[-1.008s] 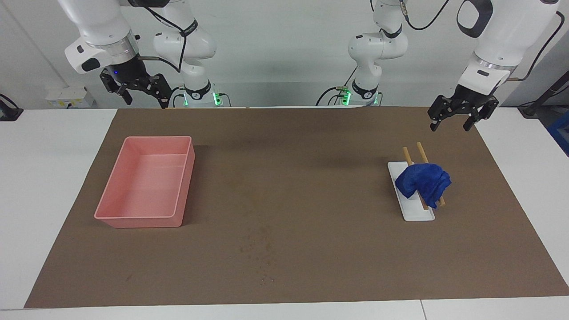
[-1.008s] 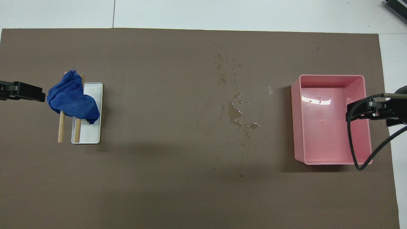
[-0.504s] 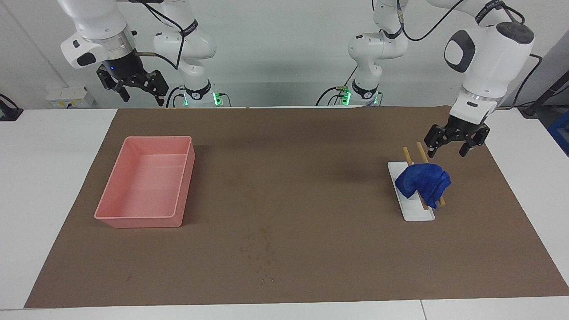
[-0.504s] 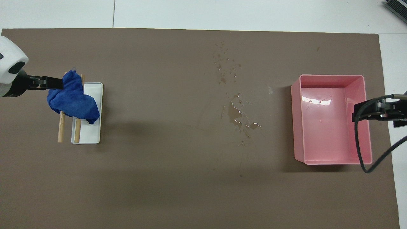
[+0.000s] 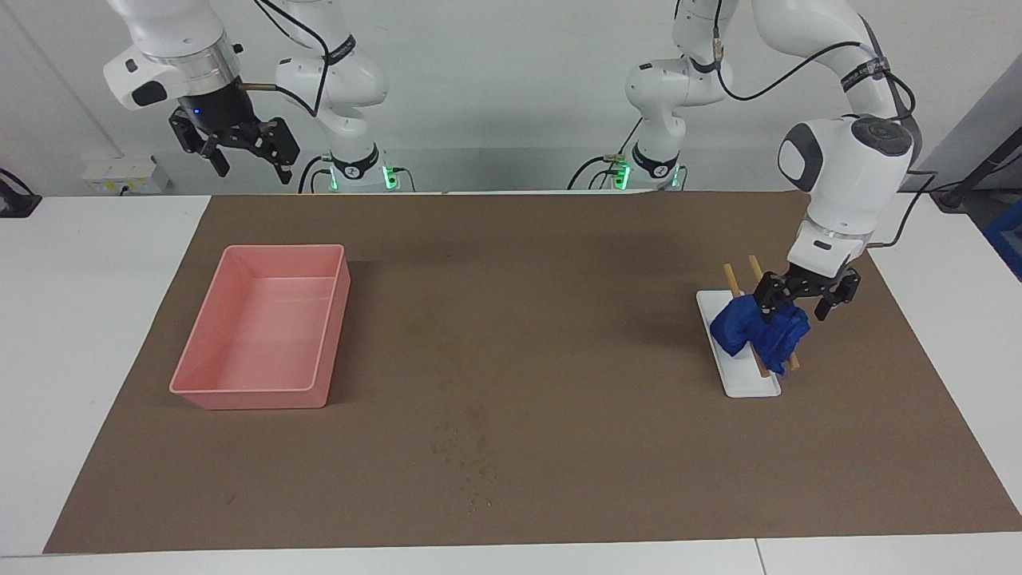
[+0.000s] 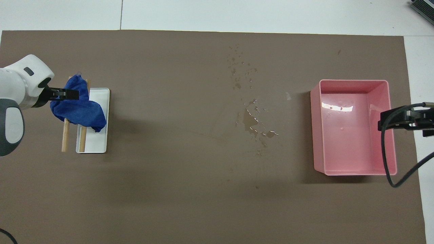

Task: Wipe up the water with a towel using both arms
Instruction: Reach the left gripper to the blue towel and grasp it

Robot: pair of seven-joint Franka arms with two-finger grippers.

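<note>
No text, label, brand, number or sign can be read

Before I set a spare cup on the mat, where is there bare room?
Bare mat lies between the pink tray and the white dish, nearer the robots than the water. It is crowded at the dish, where the left hand is coming down above the towel draped on wooden sticks. The right hand waits high.

Towel (image 5: 758, 331) is soft wrinkly cloth on wooden sticks (image 5: 754, 275), pink bin (image 5: 263, 327) is glossy plastic, mat (image 5: 559, 319) looks matt, papery.
</note>
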